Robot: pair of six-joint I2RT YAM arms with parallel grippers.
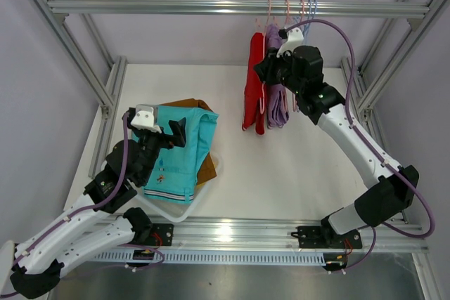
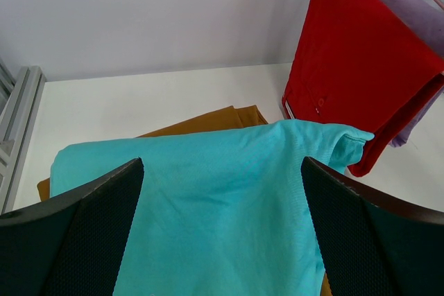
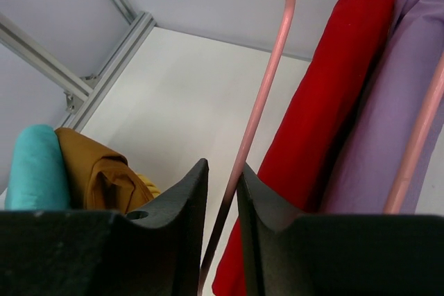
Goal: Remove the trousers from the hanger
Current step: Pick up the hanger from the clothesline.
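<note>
The teal trousers (image 1: 176, 152) lie folded on top of a pile at the left, over the brown pair (image 1: 208, 168). My left gripper (image 1: 179, 131) hovers open and empty just above the teal cloth (image 2: 222, 227). The red trousers (image 1: 252, 89) and the lilac trousers (image 1: 276, 103) hang from pink hangers at the back. My right gripper (image 1: 266, 68) is beside the red pair (image 3: 326, 102), its jaws partly open around the thin pink hanger wire (image 3: 267, 81). Only a sliver of the yellow trousers (image 3: 147, 186) shows, under the brown.
The pile sits in a white tray (image 1: 172, 210) near the front left. The hangers' hooks (image 1: 288, 8) hang on the aluminium rail (image 1: 211, 7) across the back. Frame posts stand at both sides. The lilac pair (image 3: 395, 116) hangs right beside the red one.
</note>
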